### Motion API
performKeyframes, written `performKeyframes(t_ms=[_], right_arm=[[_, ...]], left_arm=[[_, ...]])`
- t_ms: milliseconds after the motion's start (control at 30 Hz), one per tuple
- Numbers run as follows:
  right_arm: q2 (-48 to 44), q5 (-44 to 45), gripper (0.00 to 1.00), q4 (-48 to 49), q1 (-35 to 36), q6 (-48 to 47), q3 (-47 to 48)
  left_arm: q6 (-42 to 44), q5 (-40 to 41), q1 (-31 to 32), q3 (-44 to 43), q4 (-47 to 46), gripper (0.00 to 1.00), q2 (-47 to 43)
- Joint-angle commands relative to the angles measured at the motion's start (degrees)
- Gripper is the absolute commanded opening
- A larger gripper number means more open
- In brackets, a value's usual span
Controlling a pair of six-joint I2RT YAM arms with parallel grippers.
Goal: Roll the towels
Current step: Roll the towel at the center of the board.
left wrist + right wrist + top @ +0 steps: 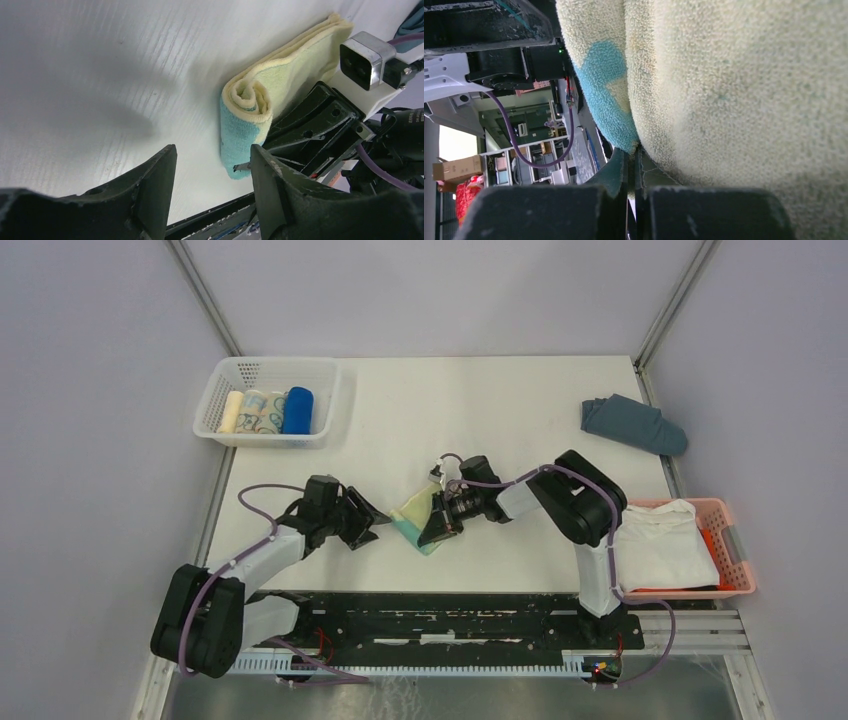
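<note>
Finding the yellow towel near the middle of the table, only partly rolled: showing a spiral at one end in the left wrist view, wearing a teal patch on the coil's outside, trailing a flat folded length behind. Holding the right gripper against the towel's right side, fingers pressed together and touching the pile; unable to tell about any fold caught between them. Holding the left gripper spread wide, just left of the towel, apart from it, gripping nothing. Sitting already rolled in the white basket at the far left corner: the blue towel, beside three paler rolls. Lying loose at the far right: a grey-blue cloth. Resting in a pink basket at the near right: a white cloth.
</note>
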State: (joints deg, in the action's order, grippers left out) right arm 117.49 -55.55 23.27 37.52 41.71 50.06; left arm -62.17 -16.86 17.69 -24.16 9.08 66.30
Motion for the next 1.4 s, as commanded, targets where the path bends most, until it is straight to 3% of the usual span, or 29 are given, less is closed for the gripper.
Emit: performKeyframes(t_ms=[0, 367, 500, 833, 1133, 1167, 1367], right_arm=[[3.02, 1.7, 0.01, -1.3, -0.49, -0.37, -1.1], [6.2, 2.46, 0.01, -1.56, -1.21, 0.8, -0.9], [4.99, 4.19, 0.02, -5.9, -1.21, -1.9, -0.23], [-3.98, 11.61, 0.27, -19.82, -0.92, -11.39, 1.88], [-19.6, 30.49, 0.49, -39.07, 2.9, -22.8, 6.43], [-23.9, 38.42, 0.51, -42.4, 4.72, -25.13, 6.96], [-30.46, 55.32, 0.53, -44.86, 13.16, -29.58, 8.34]], left_arm=[[-2.44, -3.18, -0.13, 0.12, -6.97, 0.63, 1.72], [-2.14, -4.92, 1.17, -1.16, -13.78, 0.61, 11.62], [-1.89, -4.31, 2.64, -2.39, -14.59, 0.6, 15.05], [-0.84, 1.15, 5.31, -5.18, -7.16, 0.52, 21.13], [0.65, 7.06, 6.7, -8.61, -0.47, 0.49, 22.27], [0.95, 7.57, 7.31, -9.77, 0.21, 0.48, 22.77], [1.09, 8.34, 8.23, -11.48, 1.68, 0.48, 23.69]])
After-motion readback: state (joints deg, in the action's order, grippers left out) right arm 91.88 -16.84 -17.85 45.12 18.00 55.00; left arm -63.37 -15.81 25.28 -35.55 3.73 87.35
